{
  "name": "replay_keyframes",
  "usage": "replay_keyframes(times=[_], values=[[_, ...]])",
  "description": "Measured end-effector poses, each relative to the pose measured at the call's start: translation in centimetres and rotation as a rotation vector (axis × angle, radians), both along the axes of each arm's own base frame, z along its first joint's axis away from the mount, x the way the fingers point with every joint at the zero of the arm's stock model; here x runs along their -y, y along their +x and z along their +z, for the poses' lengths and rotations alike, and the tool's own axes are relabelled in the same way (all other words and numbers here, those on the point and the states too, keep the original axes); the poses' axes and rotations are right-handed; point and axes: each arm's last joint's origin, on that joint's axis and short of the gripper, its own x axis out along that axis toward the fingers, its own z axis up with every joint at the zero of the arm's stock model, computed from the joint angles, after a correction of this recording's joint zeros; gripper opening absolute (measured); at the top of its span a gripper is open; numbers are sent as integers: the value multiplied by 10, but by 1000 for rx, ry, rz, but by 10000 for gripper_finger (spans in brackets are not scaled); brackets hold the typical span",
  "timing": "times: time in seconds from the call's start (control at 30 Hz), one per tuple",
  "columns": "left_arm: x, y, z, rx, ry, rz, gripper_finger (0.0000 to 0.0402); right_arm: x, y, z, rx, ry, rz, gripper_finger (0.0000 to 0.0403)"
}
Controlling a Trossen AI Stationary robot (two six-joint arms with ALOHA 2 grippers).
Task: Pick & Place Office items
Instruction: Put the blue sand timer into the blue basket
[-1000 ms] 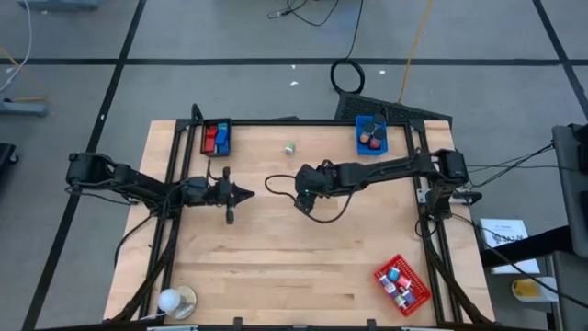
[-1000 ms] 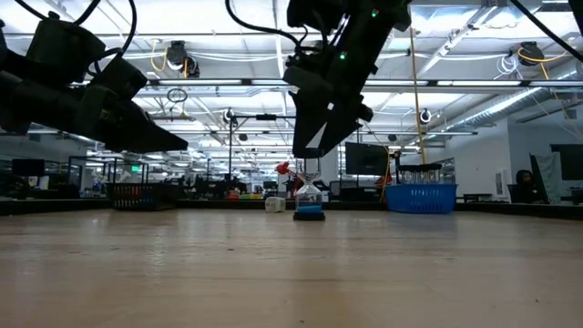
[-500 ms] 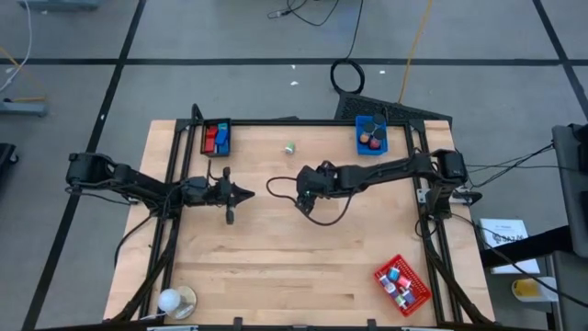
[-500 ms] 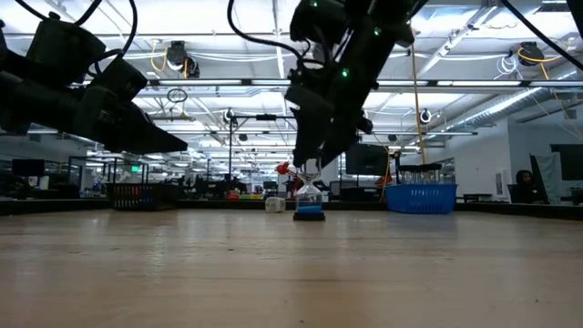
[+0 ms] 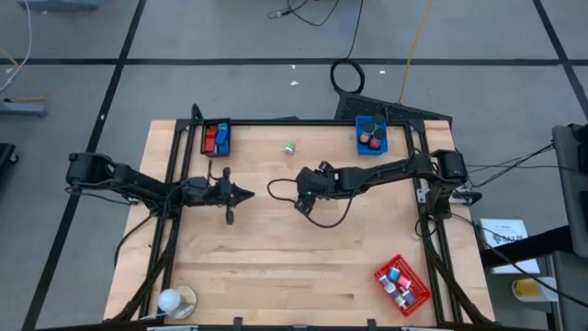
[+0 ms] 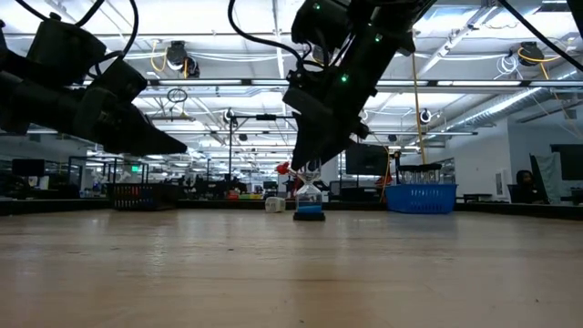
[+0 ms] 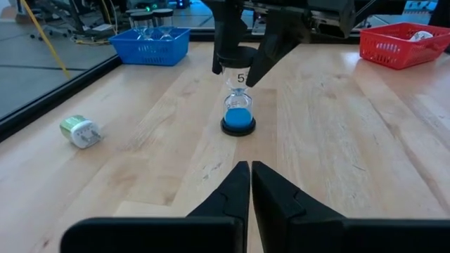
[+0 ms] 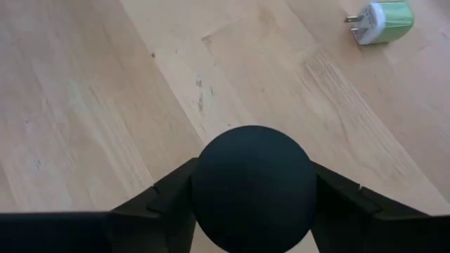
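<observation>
The right gripper (image 5: 306,190) is positioned at the middle of the counter (image 5: 276,257), directly above the sand timer (image 6: 310,202). The sand timer stands upright on its black base with blue sand in the lower bulb. The approach is from above because the timer is narrow at the waist and widest at its round black end caps, so the top cap offers the firmest purchase without tipping the item. In the right wrist view the top cap (image 8: 253,186) sits centred between the jaws, and both appear to bear on its rim: the jaws are judged to be gripping the cap, while the base rests on the counter. In the high view the timer is hidden beneath the gripper. The left gripper (image 5: 248,193) hovers above the counter at 9 o'clock from the timer, well apart from it, with its jaws closed together on nothing. It points at the timer and keeps clear of the working arm. A green and white plug adapter (image 5: 289,147) lies on its side at about 11 o'clock from the timer, apart from both grippers and not yet sorted. The likely destinations stand at the counter edges: a blue tray (image 5: 358,138) at 1 o'clock, a black tray (image 5: 204,138) at 10 o'clock and a red tray (image 5: 378,272) at 5 o'clock, each already holding small items. Which tray this timer belongs in cannot be determined. The next move requires a straight vertical lift so that the cap does not slip out of the jaws.
</observation>
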Motion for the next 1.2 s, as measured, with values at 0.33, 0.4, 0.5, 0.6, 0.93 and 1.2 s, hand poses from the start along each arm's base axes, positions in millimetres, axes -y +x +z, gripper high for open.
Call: replay_keyframes(times=[0.33, 0.4, 0.5, 0.6, 0.93, 1.2], values=[[0, 0, -1, -6, -5, 1, 4, 6, -25, 43, 37, -42, -58, 207], [0, 0, -1, -5, -11, 3, 10, 17, -40, 59, 28, -82, -142, 206], [0, 0, -1, -4, -16, 4, 22, 37, -67, 78, -3, -131, -299, 205], [0, 0, -1, -5, -16, 5, 24, 58, -87, 90, -18, -156, -413, 205], [0, 0, -1, -10, -18, 11, 26, 113, -142, 62, -18, -125, -617, 206], [-1, 0, -1, -11, -7, 22, 26, 130, -175, 40, 52, -123, -679, 207]])
